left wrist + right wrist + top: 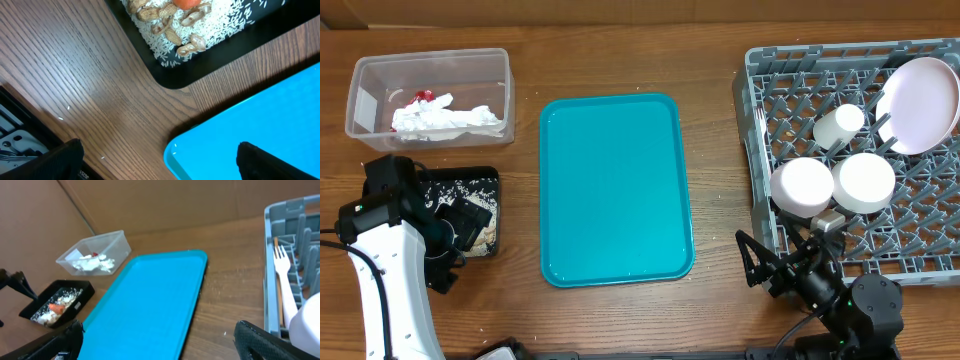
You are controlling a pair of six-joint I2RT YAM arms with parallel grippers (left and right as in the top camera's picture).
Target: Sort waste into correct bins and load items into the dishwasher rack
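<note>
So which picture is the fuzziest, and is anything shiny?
Overhead: sharp and evenly lit, with only a faint shine on the teal tray. Left wrist: the tabletop grain and the black tray look crisp, but the left fingers at the bottom edge are blurred. Right wrist: softest overall, with the right fingers blurred too.

The left arm [395, 285] is covered in a white shell, with black joints and a thin black cable [372, 275]. The right arm [865, 305] is made mostly black, with tiny green lights.
</note>
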